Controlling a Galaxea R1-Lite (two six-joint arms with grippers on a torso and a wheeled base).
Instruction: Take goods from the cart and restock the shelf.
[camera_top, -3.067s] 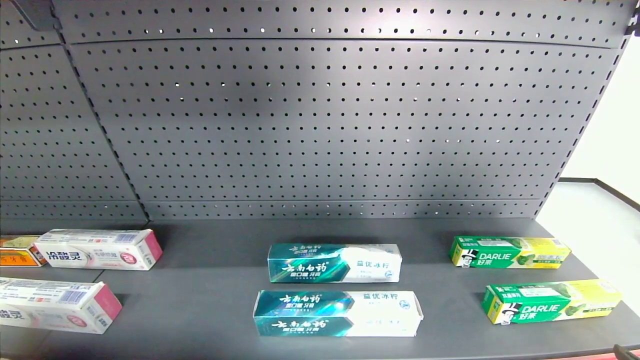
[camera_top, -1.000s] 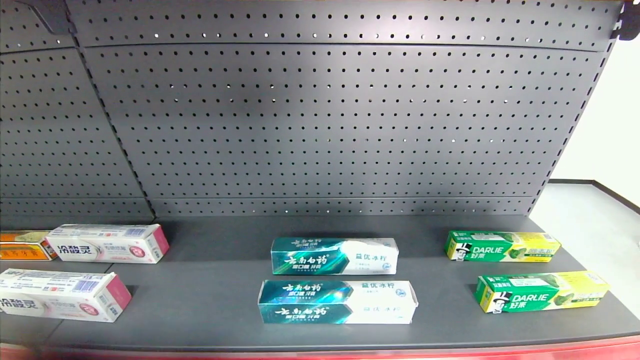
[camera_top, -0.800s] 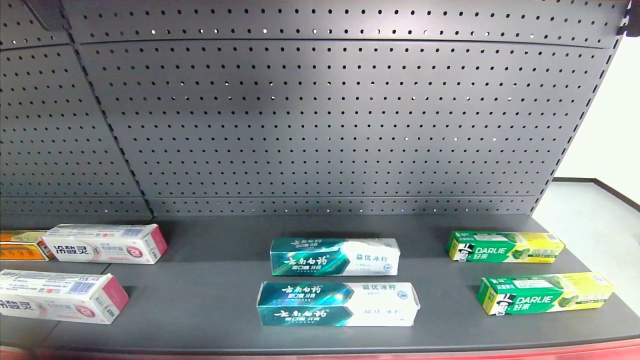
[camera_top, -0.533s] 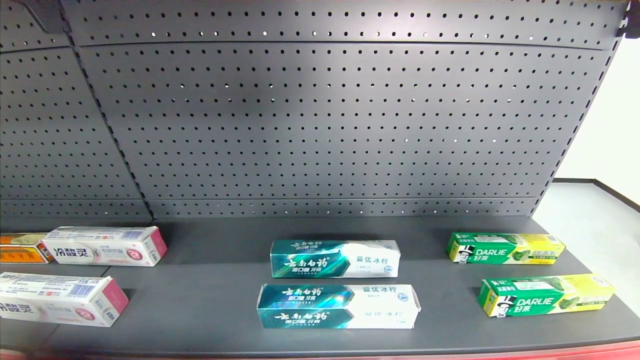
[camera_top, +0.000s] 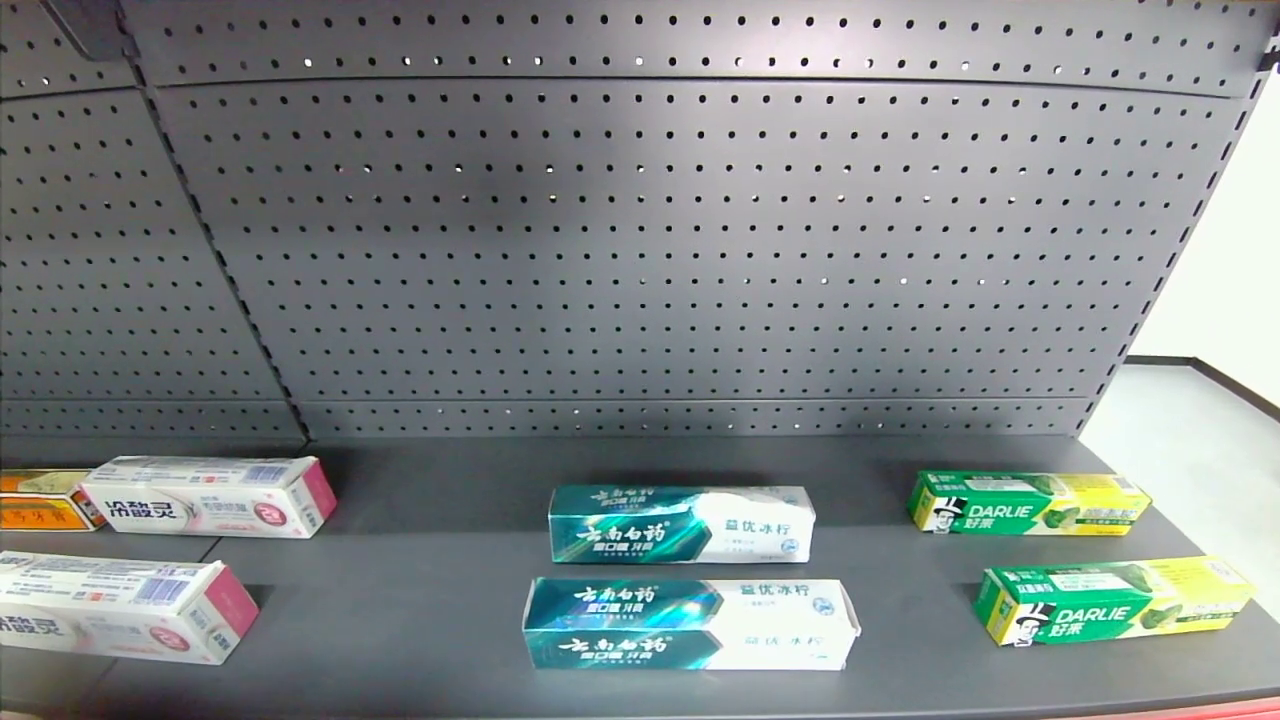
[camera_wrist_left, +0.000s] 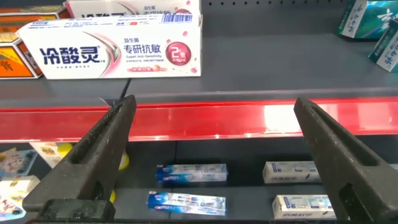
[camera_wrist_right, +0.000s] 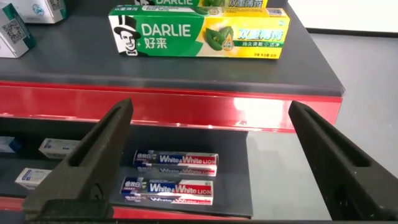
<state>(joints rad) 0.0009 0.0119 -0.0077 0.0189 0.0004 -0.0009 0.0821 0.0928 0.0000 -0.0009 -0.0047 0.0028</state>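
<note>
On the dark grey shelf (camera_top: 430, 580) lie pairs of toothpaste boxes. Two white-and-pink boxes (camera_top: 205, 497) (camera_top: 120, 608) are at the left, two teal-and-white boxes (camera_top: 680, 523) (camera_top: 690, 623) in the middle, two green-and-yellow boxes (camera_top: 1030, 503) (camera_top: 1115, 598) at the right. My left gripper (camera_wrist_left: 216, 107) is open with nothing in it, in front of the shelf's red edge (camera_wrist_left: 217, 121), below the front white-and-pink box (camera_wrist_left: 118, 50). My right gripper (camera_wrist_right: 211, 107) is open with nothing in it, before the front green-and-yellow box (camera_wrist_right: 199, 36).
An orange box (camera_top: 40, 500) lies at the far left. A perforated back panel (camera_top: 640, 250) closes the shelf behind. A lower shelf holds blue-and-white boxes (camera_wrist_left: 191, 173) (camera_wrist_right: 177, 158). Pale floor (camera_top: 1210, 430) lies past the shelf's right end.
The whole head picture has shifted a little, so the camera moved. The boxes keep their places on the shelf.
</note>
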